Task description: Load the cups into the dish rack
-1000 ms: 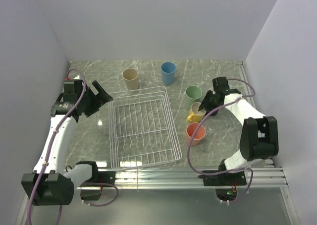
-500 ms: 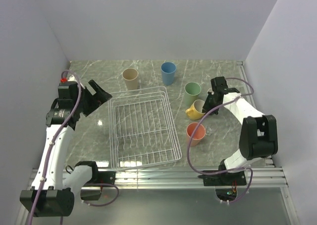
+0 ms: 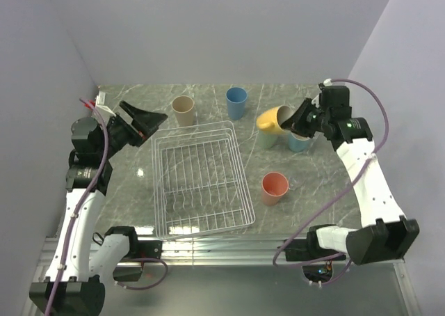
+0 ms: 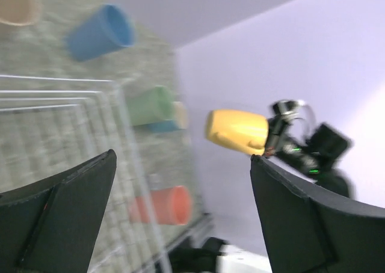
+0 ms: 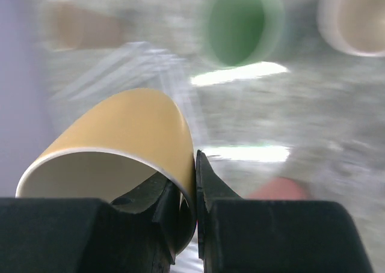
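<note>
Look at that: the right pincer [image 3: 295,120] is clamped on the rim of the yellow mug [image 3: 271,120], one finger inside and one outside. The mug hangs tipped sideways in the air, at two o'clock from the dish rack [image 3: 198,184]. At eleven o'clock the left pincer [image 3: 144,120] gapes wide, gripping nothing. On the worktop [image 3: 135,191] outside the rack stand the beige cup [image 3: 183,109] at twelve, the blue cup [image 3: 236,102] at one and the salmon cup [image 3: 274,188] at three.

Marble table [image 3: 132,184] bears dish rack [image 3: 201,180]; also beige cup [image 3: 183,110], blue cup [image 3: 236,102], green cup [image 3: 267,141], light-blue mug [image 3: 300,144], salmon cup [image 3: 274,188].
</note>
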Robot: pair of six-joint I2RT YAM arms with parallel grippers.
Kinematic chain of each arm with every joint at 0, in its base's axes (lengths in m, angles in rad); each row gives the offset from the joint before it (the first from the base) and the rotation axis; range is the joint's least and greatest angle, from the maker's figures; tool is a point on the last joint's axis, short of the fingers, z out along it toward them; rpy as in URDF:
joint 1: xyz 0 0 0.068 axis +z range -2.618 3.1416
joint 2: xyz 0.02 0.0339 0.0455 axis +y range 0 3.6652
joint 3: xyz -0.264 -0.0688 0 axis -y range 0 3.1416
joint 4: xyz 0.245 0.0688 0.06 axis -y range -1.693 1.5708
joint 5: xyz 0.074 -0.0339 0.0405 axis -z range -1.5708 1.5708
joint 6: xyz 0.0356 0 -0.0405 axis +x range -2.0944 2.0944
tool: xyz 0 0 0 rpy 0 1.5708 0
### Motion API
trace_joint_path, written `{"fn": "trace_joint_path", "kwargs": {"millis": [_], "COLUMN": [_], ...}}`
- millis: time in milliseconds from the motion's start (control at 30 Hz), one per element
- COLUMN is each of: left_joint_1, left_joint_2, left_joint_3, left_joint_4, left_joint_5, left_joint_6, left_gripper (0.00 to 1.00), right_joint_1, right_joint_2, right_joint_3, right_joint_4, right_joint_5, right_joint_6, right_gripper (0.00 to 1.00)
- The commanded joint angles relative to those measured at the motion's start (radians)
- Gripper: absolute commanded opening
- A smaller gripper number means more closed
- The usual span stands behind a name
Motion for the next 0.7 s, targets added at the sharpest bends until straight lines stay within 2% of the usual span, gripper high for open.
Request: {"fn": "trace_joint_path", "kwargs": {"millis": [0,33,67,133,167,200,300,333,400,433,533,600,667], "left_joint_1": [-0.004,-0.004,-0.004,-0.034,-0.04,-0.05,-0.117,-0.16,-0.2,-0.232,-0.279,-0.293,-0.304], "left_joint_2": [0.029,0.038,0.049,0.095,0.113,0.154,0.213,0.224,0.263,0.28,0.326,0.328,0.317], "left_joint_3": [-0.088,-0.112,-0.159,-0.202,-0.211,-0.201,-0.141,-0.139,-0.176,-0.188,-0.221,-0.221,-0.189], "left_joint_4": [0.495,0.569,0.753,0.946,1.012,1.075,1.045,1.081,1.204,1.32,1.451,1.43,1.326], "left_joint_5": [0.17,0.187,0.188,0.188,0.188,0.191,0.19,0.178,0.115,0.098,0.057,0.067,0.099], "left_joint_6": [-0.387,-0.537,-0.616,-0.824,-0.868,-0.894,-0.877,-0.893,-0.96,-1.025,-1.089,-1.084,-1.037], "left_gripper": [0.99,0.99,0.99,1.0,0.99,0.99,0.99,0.99,0.99,1.0,0.99,0.99,0.99], "right_joint_1": [0.012,0.024,0.041,0.079,0.126,0.15,0.24,0.26,0.302,0.309,0.336,0.346,0.352], "right_joint_2": [-0.081,-0.092,-0.109,-0.112,-0.104,-0.074,-0.008,0.009,0.047,0.058,0.092,0.115,0.133], "right_joint_3": [0.017,-0.035,-0.065,-0.129,-0.131,-0.111,-0.057,-0.047,-0.027,-0.023,-0.02,-0.01,0.0], "right_joint_4": [0.207,0.295,0.499,0.682,0.737,0.779,0.837,0.847,0.879,0.889,0.952,0.983,1.003], "right_joint_5": [-0.308,-0.432,-0.489,-0.565,-0.574,-0.58,-0.596,-0.593,-0.58,-0.576,-0.567,-0.57,-0.571], "right_joint_6": [0.167,0.224,0.343,0.435,0.463,0.462,0.467,0.468,0.486,0.497,0.539,0.563,0.575], "right_gripper": [0.0,0.0,0.0,0.0,0.0,0.0,0.0,0.0,0.0,0.0,0.0,0.0,0.0]}}
